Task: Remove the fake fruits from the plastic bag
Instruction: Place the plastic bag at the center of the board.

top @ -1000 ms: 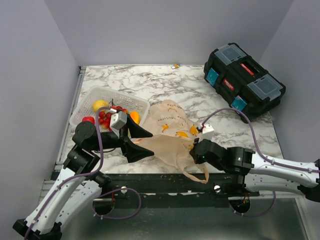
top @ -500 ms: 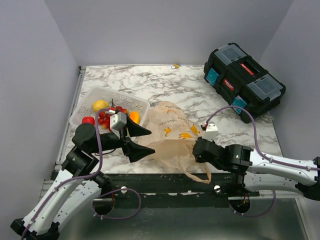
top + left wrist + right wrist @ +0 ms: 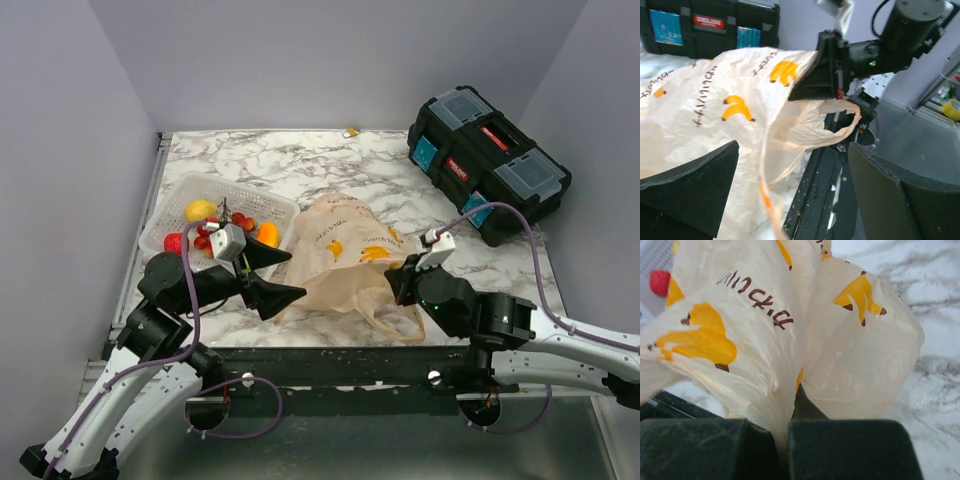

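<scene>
The right gripper [image 3: 787, 426] is squeezed tight on a fold of the thin peach plastic bag with banana pictures [image 3: 345, 262], slumped on the marble table [image 3: 330, 165]. The left gripper [image 3: 272, 276] is wide open just beside the bag's other side. I think it should pinch there slowly, so the mouth opens and nothing rips. Farther back, a yellow lemon [image 3: 200, 210], an orange fruit [image 3: 268, 234] and a small red fruit [image 3: 175, 241] lie in a white mesh basket [image 3: 255, 193]. I cannot tell if more hide in the bag.

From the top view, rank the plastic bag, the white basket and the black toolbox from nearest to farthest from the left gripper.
1. plastic bag, at the open fingers of the left gripper.
2. white basket, just behind it, leftward.
3. black toolbox, far right corner.
</scene>
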Controlling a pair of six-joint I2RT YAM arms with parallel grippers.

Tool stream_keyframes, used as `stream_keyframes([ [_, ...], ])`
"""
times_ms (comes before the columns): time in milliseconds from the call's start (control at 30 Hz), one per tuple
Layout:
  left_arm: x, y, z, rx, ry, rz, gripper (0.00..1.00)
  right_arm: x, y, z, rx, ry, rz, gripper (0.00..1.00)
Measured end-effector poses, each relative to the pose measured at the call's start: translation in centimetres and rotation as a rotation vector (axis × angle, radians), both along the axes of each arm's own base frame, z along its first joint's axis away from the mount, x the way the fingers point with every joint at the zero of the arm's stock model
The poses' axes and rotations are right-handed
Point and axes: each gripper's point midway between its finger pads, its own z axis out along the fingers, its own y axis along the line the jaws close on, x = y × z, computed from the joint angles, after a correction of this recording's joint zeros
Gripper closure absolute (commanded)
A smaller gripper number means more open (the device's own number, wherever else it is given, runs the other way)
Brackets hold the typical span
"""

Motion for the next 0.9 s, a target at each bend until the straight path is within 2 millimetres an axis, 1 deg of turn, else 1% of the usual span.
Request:
stream_keyframes([
  [67, 0.3, 0.3, 0.2, -0.006, -0.007, 0.032, 0.09, 0.8, 0.1, 1.7, 0.019, -0.056, -0.011, 0.99],
  [133, 0.9, 1.0, 0.3, -0.011, -0.01, 0.099, 0.09, 2.1, 0.3, 4.0, 0.007, -0.105, -0.031, 0.99],
  [167, 1.2, 1.2, 0.4, -0.014, -0.012, 0.122, 0.08, 3.1, 0.4, 5.4, -0.003, -0.125, -0.052, 0.99],
  [200, 1.6, 1.8, 0.6, -0.021, -0.02, 0.169, 0.08, 4.5, 0.5, 7.4, -0.009, -0.148, -0.085, 0.99],
  [267, 2.1, 2.8, 1.1, -0.04, -0.037, 0.243, 0.08, 7.0, 0.8, 10.1, -0.02, -0.178, -0.136, 0.99],
  [300, 2.4, 3.3, 1.3, -0.048, -0.044, 0.279, 0.08, 8.6, 0.8, 11.4, -0.031, -0.194, -0.168, 0.99],
  [333, 2.6, 3.6, 1.5, -0.054, -0.049, 0.3, 0.08, 9.9, 0.5, 12.0, -0.045, -0.204, -0.19, 0.99],
  [400, 2.9, 4.5, 1.7, -0.064, -0.056, 0.356, 0.08, 12.2, -0.2, 12.1, -0.08, -0.21, -0.215, 0.99],
  [500, 3.1, 5.3, 1.6, -0.066, -0.058, 0.403, 0.08, 15.3, -1.4, 11.2, -0.124, -0.195, -0.214, 0.99],
  [600, 3.3, 5.7, 1.4, -0.06, -0.053, 0.428, 0.08, 18.3, -1.9, 10.4, -0.141, -0.168, -0.196, 0.99],
  [700, 3.5, 5.9, 0.8, -0.04, -0.036, 0.445, 0.07, 21.1, -1.8, 10.3, -0.134, -0.152, -0.185, 0.99],
  [800, 3.6, 6.2, 0.5, -0.029, -0.026, 0.46, 0.07, 23.2, -1.3, 10.3, -0.129, -0.141, -0.175, 0.99],
  [900, 3.7, 6.7, 0.3, -0.015, -0.016, 0.488, 0.05, 24.7, -1.1, 10.4, -0.128, -0.137, -0.178, 0.92],
])
